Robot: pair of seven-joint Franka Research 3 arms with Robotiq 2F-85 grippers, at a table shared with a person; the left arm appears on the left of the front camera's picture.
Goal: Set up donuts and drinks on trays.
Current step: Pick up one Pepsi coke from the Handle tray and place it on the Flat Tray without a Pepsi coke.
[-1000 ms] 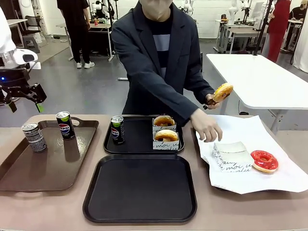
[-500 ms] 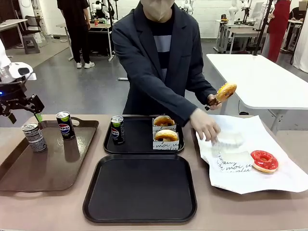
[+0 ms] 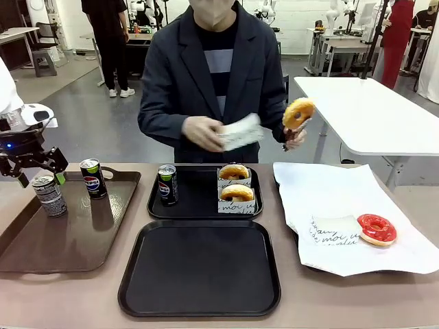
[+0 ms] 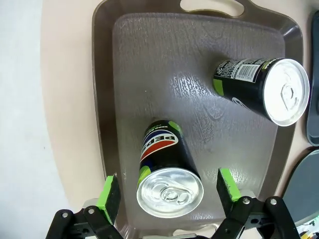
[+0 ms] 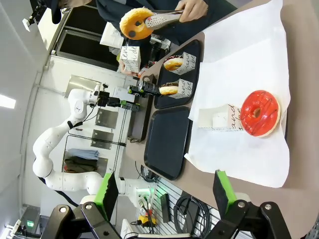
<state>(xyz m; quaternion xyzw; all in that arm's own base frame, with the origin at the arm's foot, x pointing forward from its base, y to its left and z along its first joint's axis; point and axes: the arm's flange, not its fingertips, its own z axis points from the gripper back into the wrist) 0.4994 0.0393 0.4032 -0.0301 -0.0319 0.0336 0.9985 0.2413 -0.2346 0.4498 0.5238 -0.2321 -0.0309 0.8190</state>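
A: How did your left fingers stand at that moment?

B: Your left gripper (image 4: 169,188) had its fingers wide apart. From the wrist camera, the silver top of one can (image 4: 167,164) sat between the two green pads, with a gap on each side, so neither pad touched it. A second can (image 4: 259,87) stood beyond the fingertips and to one side. Both were upright on the brown tray (image 4: 149,74).

A: And your right fingers?

B: Your right gripper (image 5: 164,191) was also spread open and held nothing. Far beyond its fingertips lay a red donut (image 5: 259,113) on the white paper (image 5: 239,55), just beside an empty sleeve (image 5: 219,118).

A: Where were the other things of the task?

B: Well apart from both pairs of fingers. A third can (image 3: 167,184) and two donuts in paper sleeves (image 3: 236,193) were on the far black tray (image 3: 199,202). The near black tray (image 3: 199,267) carried nothing. The person held an orange donut (image 3: 298,113) up in tongs (image 3: 291,136), and the other hand (image 3: 202,132) held a paper sleeve (image 3: 241,131) at chest height.
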